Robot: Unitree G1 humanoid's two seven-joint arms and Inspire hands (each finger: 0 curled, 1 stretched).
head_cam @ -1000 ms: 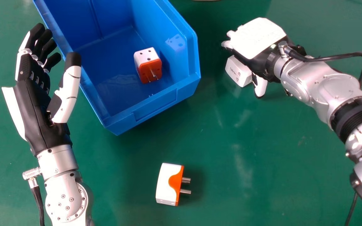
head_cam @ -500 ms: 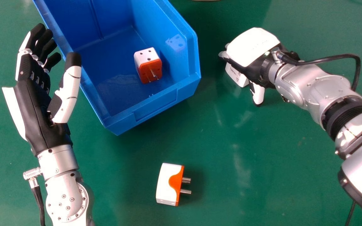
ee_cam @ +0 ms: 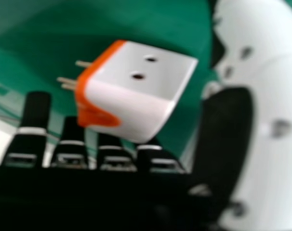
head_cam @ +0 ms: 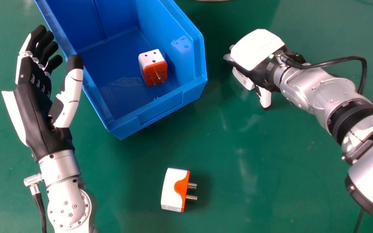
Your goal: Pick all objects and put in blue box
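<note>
My right hand is palm down on the right, over a white plug adapter that it partly hides. In the right hand view that adapter, white and orange with metal pins, lies between the fingers and the thumb of my right hand, which is open and not curled round it. The blue box holds another white and orange adapter. A third adapter lies on the table near the front, pins pointing right. My left hand stands open beside the box's left wall.
The green table extends around the box and adapters. A round object's edge shows at the far side, right of the box. A black cable loops from the right wrist.
My right hand has moved down a little, covering more of the adapter under it. My left hand and the other adapters have stayed put.
</note>
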